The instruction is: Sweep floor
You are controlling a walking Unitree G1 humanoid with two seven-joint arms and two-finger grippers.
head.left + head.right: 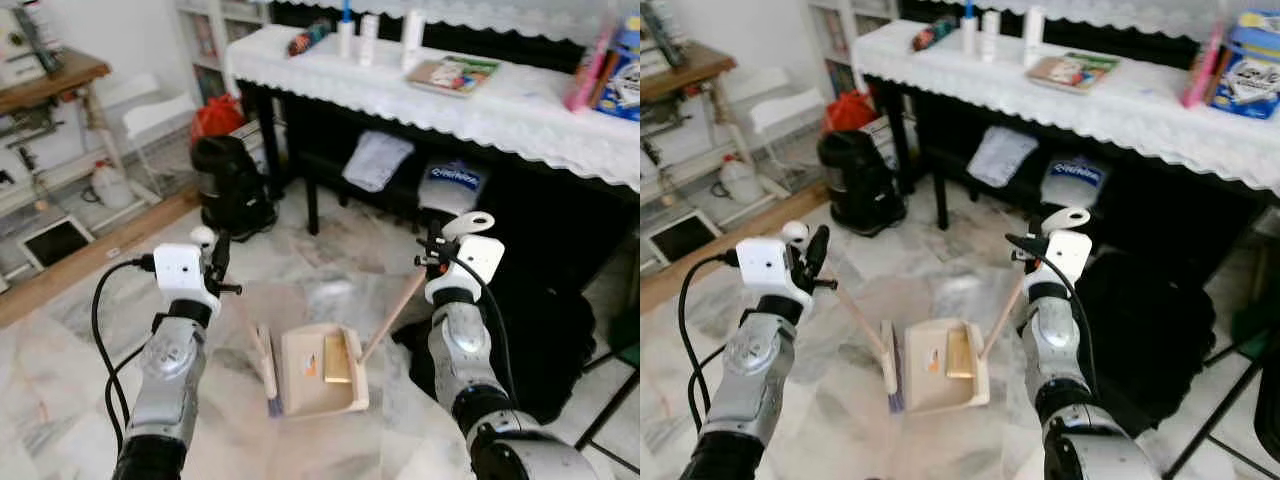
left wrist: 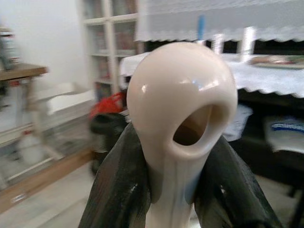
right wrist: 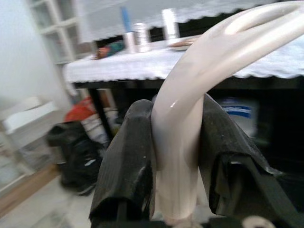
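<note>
The left gripper (image 1: 213,262) has its black fingers (image 2: 121,185) closed around the cream, hole-ended top of the broom handle (image 2: 183,118), and the broom (image 1: 266,365) slants down from it to the marble floor (image 1: 60,350), its bristles resting right against the left edge of the dustpan (image 1: 318,372). To finish this stroke well, I would judge the broom should be drawn toward the pan in short, low passes with the bristles kept flat on the floor, while the pan is pressed down so its front lip leaves no gap for dirt to slip under. The pan lies flat between the two arms and already holds a yellowish flat scrap (image 1: 337,358) and a small orange bit (image 1: 311,366). On the right, the right gripper (image 1: 432,252) clamps the curved top of the dustpan handle (image 3: 183,137), whose stick angles down to the pan's right side.
</note>
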